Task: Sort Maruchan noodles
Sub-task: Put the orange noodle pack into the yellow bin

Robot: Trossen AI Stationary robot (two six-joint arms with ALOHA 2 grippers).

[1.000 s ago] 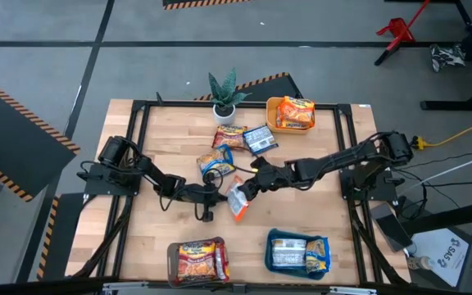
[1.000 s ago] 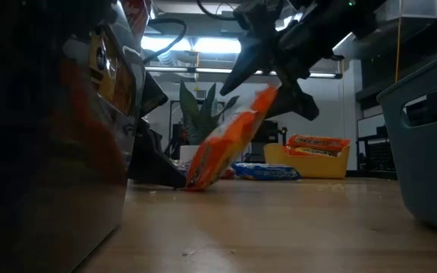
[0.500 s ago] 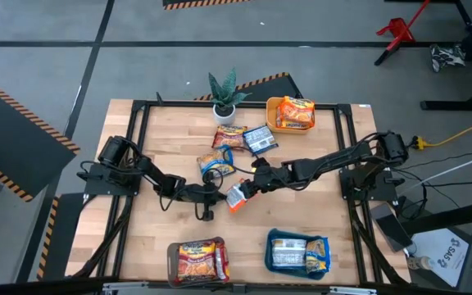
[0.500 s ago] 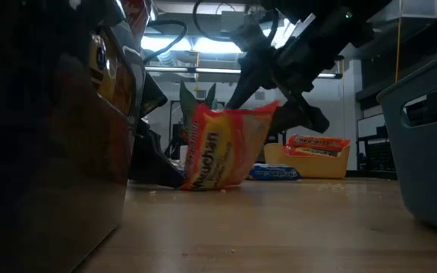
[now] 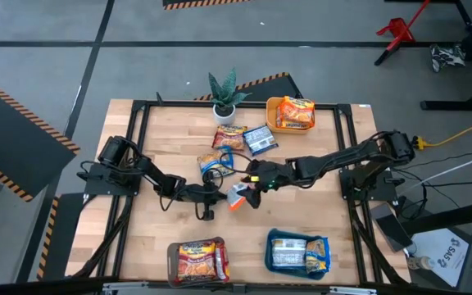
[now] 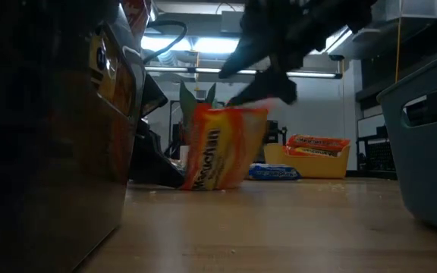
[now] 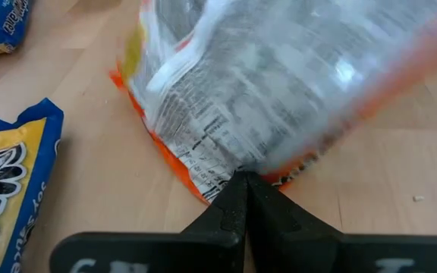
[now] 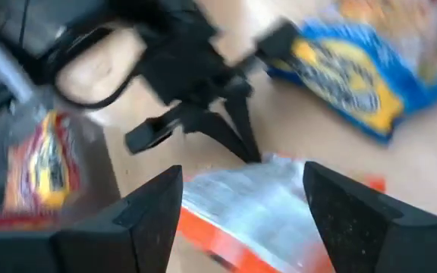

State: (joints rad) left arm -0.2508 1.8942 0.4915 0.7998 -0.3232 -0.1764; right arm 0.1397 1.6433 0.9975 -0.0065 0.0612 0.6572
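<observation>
Left gripper (image 5: 220, 196) sits low at table centre, fingers clenched together, tips pinching the lower edge of an orange Maruchan packet (image 5: 238, 197).

That packet stands propped on edge mid-table, tilted; the label faces the low view (image 6: 217, 148), the printed white back faces the left wrist view (image 7: 279, 91).

Right gripper (image 5: 255, 184) hangs just above the packet's top edge, fingers spread wide either side of it in the right wrist view (image 8: 241, 208); no grip seen.

Loose packets farther back: three counted — one red-and-orange (image 5: 217, 162) (image 5: 229, 136), two blue (image 5: 259, 139).

Trays: three. Brown tray (image 5: 172, 260) front left, teal tray (image 5: 272, 242) front right, yellow tray (image 5: 272, 109) at back, each holding packets; numbers inside cannot be told.

One potted plant (image 5: 224, 97) at back edge.
</observation>
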